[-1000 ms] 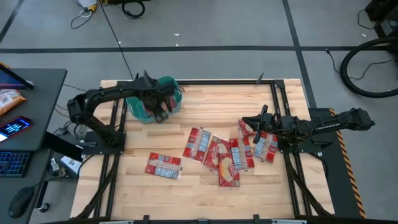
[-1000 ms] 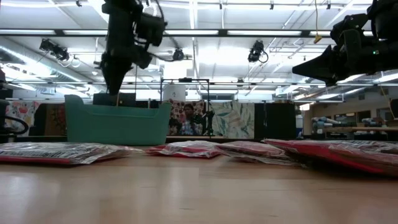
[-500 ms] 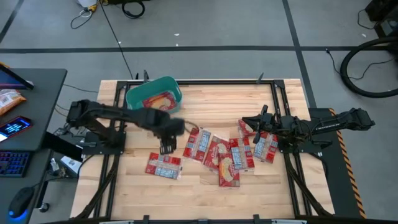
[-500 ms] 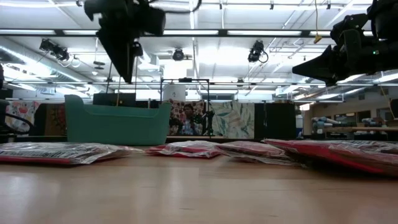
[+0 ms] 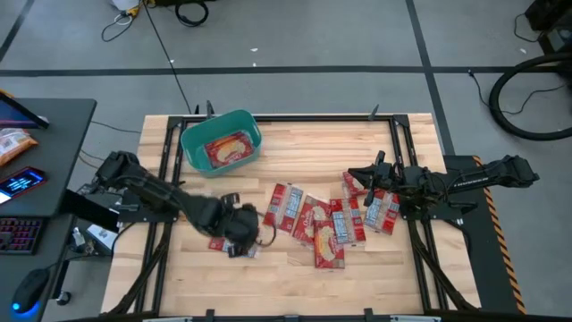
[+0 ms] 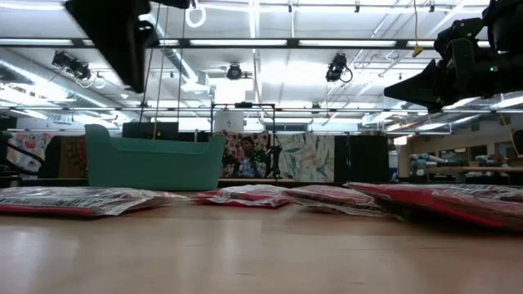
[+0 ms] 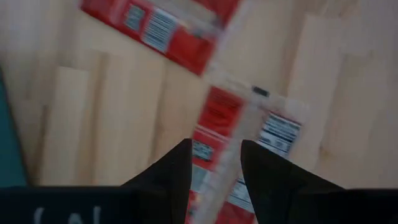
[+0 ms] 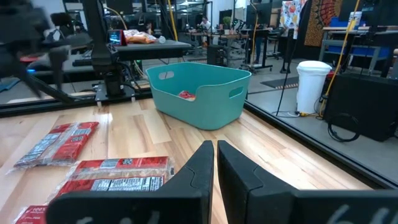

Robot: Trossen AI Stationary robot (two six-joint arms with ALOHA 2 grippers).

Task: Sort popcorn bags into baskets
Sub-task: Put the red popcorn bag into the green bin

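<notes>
The teal basket [image 5: 189, 154] stands at the table's far left, with one red popcorn bag [image 5: 225, 148] lying flat inside. A single bag [image 5: 217, 241] lies at the near left, and several more overlap in a heap [image 5: 313, 219] at mid-table. My left gripper [image 5: 237, 225] hovers open above the single bag [image 7: 249, 134], its right finger over the bag's middle in the wrist view and clear of it. My right gripper [image 5: 350, 175] is shut and hangs above the heap's right end. In the right wrist view [image 8: 215, 163] it faces the basket [image 8: 199, 93].
Dark frame rails run along the table's left side [image 5: 165, 206] and right side [image 5: 407, 206]. A desk [image 5: 36, 179] with a keyboard, a phone and an orange snack packet [image 5: 13, 143] stands left of the table. Bare wood lies along the near edge [image 5: 375, 277].
My left gripper has swung away from above the basket toward the table's near edge and a little to the right, and now hangs over the single bag at the near left. With the arm gone, a bag shows lying in the basket. My right arm kept still.
</notes>
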